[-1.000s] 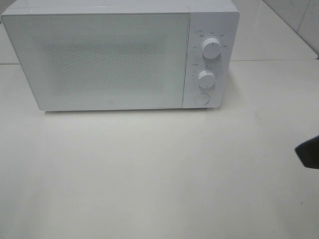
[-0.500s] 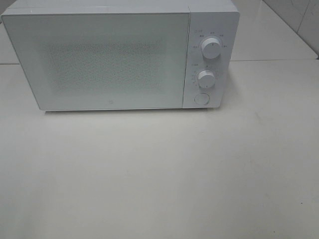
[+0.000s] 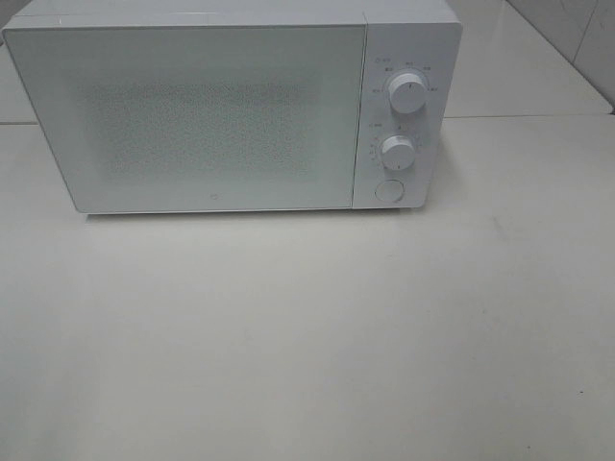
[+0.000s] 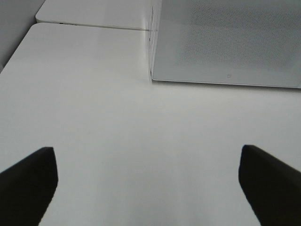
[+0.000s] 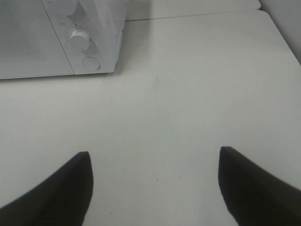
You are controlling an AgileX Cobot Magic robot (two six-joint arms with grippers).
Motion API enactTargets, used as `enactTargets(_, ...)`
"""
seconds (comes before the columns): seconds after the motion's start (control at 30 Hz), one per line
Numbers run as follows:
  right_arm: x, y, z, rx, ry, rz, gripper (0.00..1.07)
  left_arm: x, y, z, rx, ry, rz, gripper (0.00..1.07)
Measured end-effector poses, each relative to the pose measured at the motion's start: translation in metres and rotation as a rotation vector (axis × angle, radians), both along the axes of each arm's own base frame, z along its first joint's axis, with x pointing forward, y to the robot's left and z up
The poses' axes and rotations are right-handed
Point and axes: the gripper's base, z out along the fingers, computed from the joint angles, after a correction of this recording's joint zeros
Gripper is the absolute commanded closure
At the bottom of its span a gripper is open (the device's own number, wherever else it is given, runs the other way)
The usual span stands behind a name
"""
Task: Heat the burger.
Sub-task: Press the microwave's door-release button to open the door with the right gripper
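Observation:
A white microwave (image 3: 231, 106) stands at the back of the table with its door shut; it also shows in the left wrist view (image 4: 225, 42) and the right wrist view (image 5: 56, 37). Its two knobs (image 3: 407, 94) and round button (image 3: 388, 190) are on its right side. The burger is not in view in any frame. My left gripper (image 4: 148, 188) is open and empty over bare table in front of the microwave's left corner. My right gripper (image 5: 155, 188) is open and empty over bare table to the right of the microwave. Neither gripper shows in the exterior high view.
The white table (image 3: 307, 336) spreads in front of the microwave. A seam where a second table joins runs behind it (image 3: 528, 116). The table's left edge shows in the left wrist view (image 4: 19, 47).
A dark part of the right arm at the right edge of the exterior high view one second ago has drawn back out of view. The microwave has not moved.

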Motion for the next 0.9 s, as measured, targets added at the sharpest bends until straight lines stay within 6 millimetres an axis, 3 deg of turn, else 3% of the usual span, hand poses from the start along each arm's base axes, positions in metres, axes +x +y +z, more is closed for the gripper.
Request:
enactTargets(0.7,-0.002,0.0,0.001,0.001,-0.02,0.001,0.37,0.0,0.0,0.0,0.0,0.0,0.0,0.07)
enactTargets(0.9,0.001,0.0,0.012,0.009,-0.131,0.006,0.37,0.0,0.0,0.0,0.0,0.0,0.0,0.07)
